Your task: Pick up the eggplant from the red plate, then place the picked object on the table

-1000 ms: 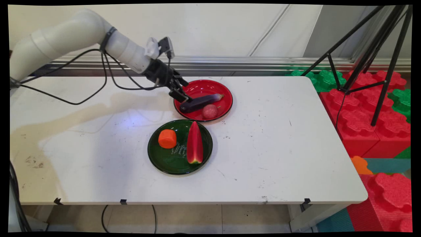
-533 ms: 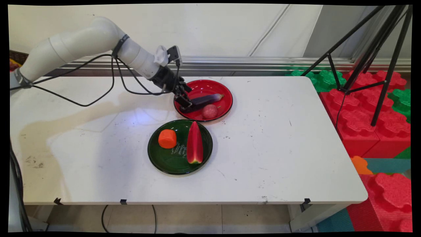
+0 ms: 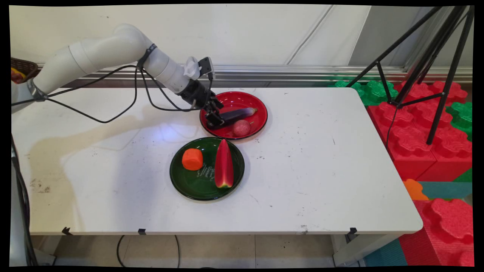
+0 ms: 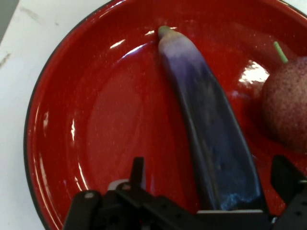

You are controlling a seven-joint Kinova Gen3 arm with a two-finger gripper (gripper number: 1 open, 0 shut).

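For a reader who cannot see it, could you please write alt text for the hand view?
A purple eggplant lies in a red plate, its thick end between the two fingers of the open black gripper at the bottom edge. A speckled reddish fruit with a green stem sits at the right, and white table shows at the left.

Green plate with orange block, watermelon slice, tripod

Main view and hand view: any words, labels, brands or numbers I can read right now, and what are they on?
No text can be read in either view.
Green plate: faint pale script printed near its middle, between the orange piece and the watermelon slice; too small to read.
Hand view: no text on the red plate or eggplant.
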